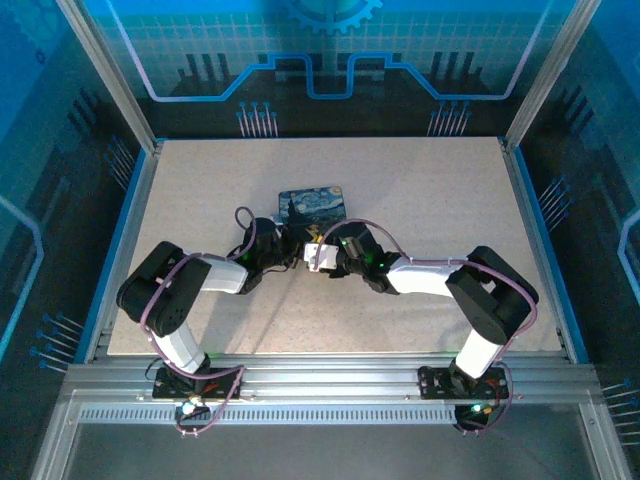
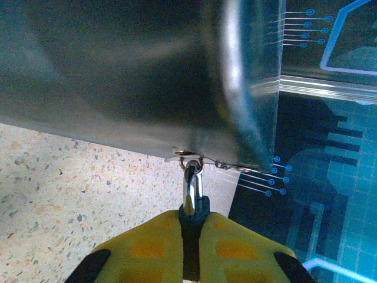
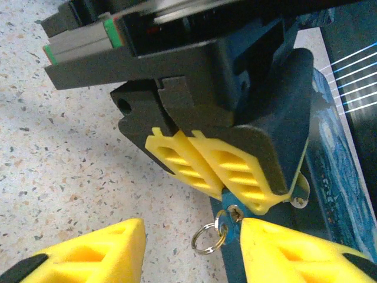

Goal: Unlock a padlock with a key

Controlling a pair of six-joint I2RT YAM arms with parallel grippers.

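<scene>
- The left pincer [image 2: 191, 223] is closed tight on the padlock [image 2: 192, 184]; in the left wrist view its two yellow fingers [image 2: 141, 247] press the dark body from both sides.
- The pale metal shackle of the padlock stands up out of the fingers and passes through a small metal hasp [image 2: 187, 157] at the lower edge of the box [image 2: 147, 76].
- In the top view the box [image 1: 312, 203], with its blue swirly print, lies on the worktop [image 1: 420, 190] near the middle, just beyond the place where the two arms meet.
- In the right wrist view the key [image 3: 234, 213] sits in the padlock, just under the tips of the left pincer [image 3: 224, 177], and a small metal ring [image 3: 207, 239] hangs from it.
- The right pincer [image 3: 191, 239] is open at a middle width, with one yellow finger on each side of the key.
- The finger at the right of this view [image 3: 294, 253] is just beside the key; whether it touches it I cannot tell. The other finger [image 3: 94, 253] is well apart from it.
- The speckled worktop [image 3: 59, 165] shows below both pincers.
</scene>
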